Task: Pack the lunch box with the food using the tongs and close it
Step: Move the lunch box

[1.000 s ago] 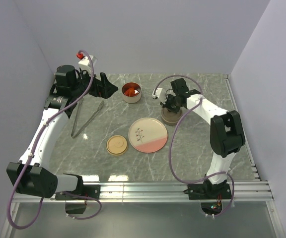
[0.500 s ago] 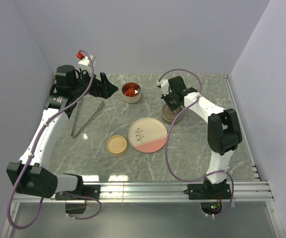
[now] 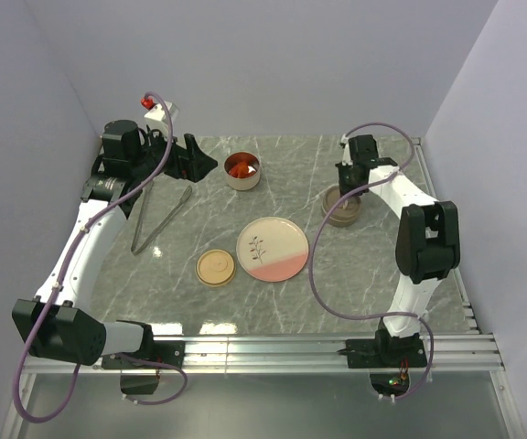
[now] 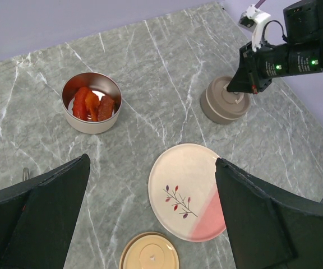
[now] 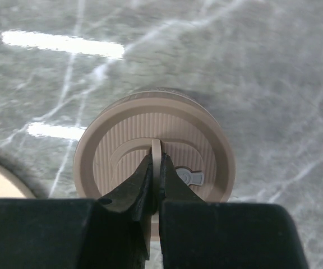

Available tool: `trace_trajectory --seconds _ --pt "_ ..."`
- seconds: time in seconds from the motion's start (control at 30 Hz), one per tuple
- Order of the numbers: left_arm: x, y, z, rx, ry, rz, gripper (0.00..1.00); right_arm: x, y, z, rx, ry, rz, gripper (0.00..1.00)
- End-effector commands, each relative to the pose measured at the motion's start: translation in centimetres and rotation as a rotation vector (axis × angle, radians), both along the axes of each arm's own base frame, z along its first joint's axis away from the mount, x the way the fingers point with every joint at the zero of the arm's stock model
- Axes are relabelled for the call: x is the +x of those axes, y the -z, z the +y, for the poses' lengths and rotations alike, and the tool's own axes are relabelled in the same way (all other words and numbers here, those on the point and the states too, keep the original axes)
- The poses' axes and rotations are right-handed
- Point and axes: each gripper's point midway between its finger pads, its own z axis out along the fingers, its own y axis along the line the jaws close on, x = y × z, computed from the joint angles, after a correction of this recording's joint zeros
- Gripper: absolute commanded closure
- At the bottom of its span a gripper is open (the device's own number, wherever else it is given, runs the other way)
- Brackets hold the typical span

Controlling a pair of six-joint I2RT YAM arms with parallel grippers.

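The right end effector (image 5: 158, 175) is clamped on the upright tab (image 5: 156, 150) of the tan lidded container (image 5: 122, 151), behind and right of the plate (image 3: 273, 249). The tongs (image 3: 158, 218) lie on the tabletop (image 3: 382, 265) left of the plate, angled diagonally. They are nearer the left end effector (image 3: 193, 158), whose jaws stand wide apart. The food (image 4: 91, 103) sits in the metal tin (image 4: 72, 119) behind the plate.

Inventory as I see it:
- Metal tin (image 3: 242, 171): one.
- Red-orange food pieces (image 4: 91, 103) inside that tin: three that I can make out.
- Pink-and-cream plate (image 3: 273, 249): one.
- Loose round tan lid (image 3: 216, 267): one.
- Beige lidded pot (image 3: 341, 207): one.
- Silver tongs (image 3: 158, 216): one pair.
- My own grippers: two, the left gripper (image 3: 196, 161) and the right gripper (image 5: 157, 175).
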Motion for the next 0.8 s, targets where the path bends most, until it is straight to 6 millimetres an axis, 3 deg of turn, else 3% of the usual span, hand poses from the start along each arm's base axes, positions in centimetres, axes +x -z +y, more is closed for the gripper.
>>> trace_trajectory --seconds 0.0,0.43,0.77 --pt "-0.2 -1.7 -0.1 -0.015 0.014 -0.058 0.01 -6.7 4.7 -4.9 -0.141 0.111 0.287 1.0" --pt "-0.6 -1.4 0.2 0.001 0.009 -0.065 0.0 -9.2 5.5 -9.9 -0.229 0.114 0.392 1.0" --pt "-0.7 -1.5 0.0 -0.005 0.033 -0.067 0.0 -9.1 5.1 -8.9 -0.174 0.083 0.414 0.97"
